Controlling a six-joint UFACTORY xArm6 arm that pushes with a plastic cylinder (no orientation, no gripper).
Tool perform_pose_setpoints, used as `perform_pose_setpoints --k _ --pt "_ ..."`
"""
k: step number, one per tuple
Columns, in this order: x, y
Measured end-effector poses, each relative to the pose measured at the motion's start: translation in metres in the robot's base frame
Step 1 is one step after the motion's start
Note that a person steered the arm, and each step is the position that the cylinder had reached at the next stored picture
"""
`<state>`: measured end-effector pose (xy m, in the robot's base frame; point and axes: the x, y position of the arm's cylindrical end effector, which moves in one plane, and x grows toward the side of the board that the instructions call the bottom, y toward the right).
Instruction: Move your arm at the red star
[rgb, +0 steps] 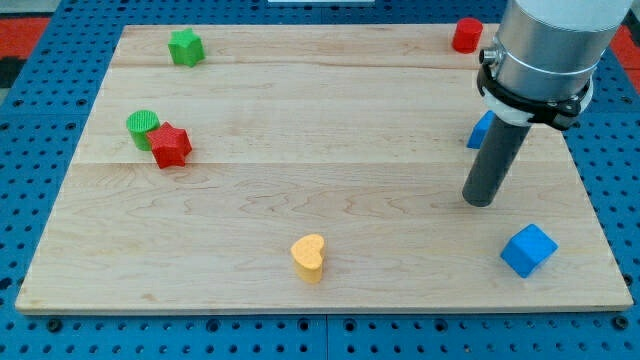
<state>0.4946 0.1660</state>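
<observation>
The yellow heart (309, 257) and blue cube (528, 249) sit near the tabletop's (330, 190) bottom edge. My tip (481, 200), with no hand, stands at the view's right beside another blue block (481, 130). The red star (170, 146) touches a green round block (143, 127) far left. Farthest: green star (185, 47), red block (466, 35).

Wooden board (330, 200) carries red star (171, 146), yellow heart (309, 258), perhaps blue cube (527, 250).
</observation>
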Motion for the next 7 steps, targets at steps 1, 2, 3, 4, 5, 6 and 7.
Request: perform_pose_setpoints --k 1,2,3,4,5,6,7 --pt "-0.001 -0.001" --pt "-0.024 -0.035" --pt "-0.057 -0.1" --pt "-0.098 -0.17" --pt "-0.143 -0.238" --pt "-0.147 -0.314" --pt "-0.129 -0.322"
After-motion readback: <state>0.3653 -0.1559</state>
